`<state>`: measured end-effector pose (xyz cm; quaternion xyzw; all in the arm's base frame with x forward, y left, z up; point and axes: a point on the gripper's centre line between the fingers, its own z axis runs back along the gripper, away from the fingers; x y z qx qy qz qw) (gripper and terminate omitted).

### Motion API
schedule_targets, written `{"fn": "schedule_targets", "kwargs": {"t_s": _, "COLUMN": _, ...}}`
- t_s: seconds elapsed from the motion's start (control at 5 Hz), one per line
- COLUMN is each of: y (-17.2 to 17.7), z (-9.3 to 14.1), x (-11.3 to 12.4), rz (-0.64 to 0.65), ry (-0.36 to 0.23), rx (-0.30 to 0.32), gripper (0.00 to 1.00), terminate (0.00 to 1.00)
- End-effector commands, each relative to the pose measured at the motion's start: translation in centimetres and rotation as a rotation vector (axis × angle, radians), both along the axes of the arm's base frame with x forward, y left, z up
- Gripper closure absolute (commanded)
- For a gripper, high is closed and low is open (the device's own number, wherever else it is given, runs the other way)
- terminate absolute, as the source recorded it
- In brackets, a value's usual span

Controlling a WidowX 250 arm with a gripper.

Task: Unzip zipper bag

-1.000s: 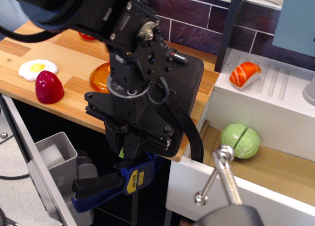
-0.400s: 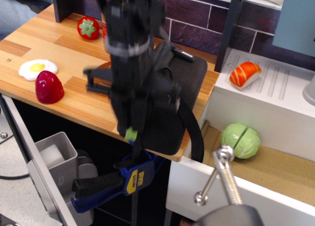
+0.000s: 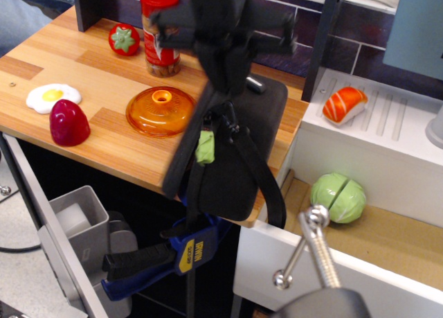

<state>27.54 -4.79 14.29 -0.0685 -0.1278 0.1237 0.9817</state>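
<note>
I've got the gripper [image 3: 216, 34] blurred at top centre, too smeared for me to tell how wide its fingers sit or what they hold, above the bag [image 3: 239, 152] at the counter [image 3: 90, 141] edge mid-frame, green pull [image 3: 205, 147] partway along, so I judge unzipping underway, not finished.

Zipper bag [image 3: 259, 134] right of lid [image 3: 160, 111]

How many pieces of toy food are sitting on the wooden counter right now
3 are visible: a fried egg at the left edge, a dark red piece just in front of it, and a tomato toward the back. The blurred arm may hide others.
</note>
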Motion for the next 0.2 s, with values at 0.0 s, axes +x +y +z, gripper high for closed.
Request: {"fn": "schedule_targets", "kwargs": {"t_s": 0.0, "y": 0.23, "z": 1.92, "x": 1.65, "rz": -0.063, "ry": 0.02, "rx": -0.013, "gripper": 0.0, "terminate": 1.0}}
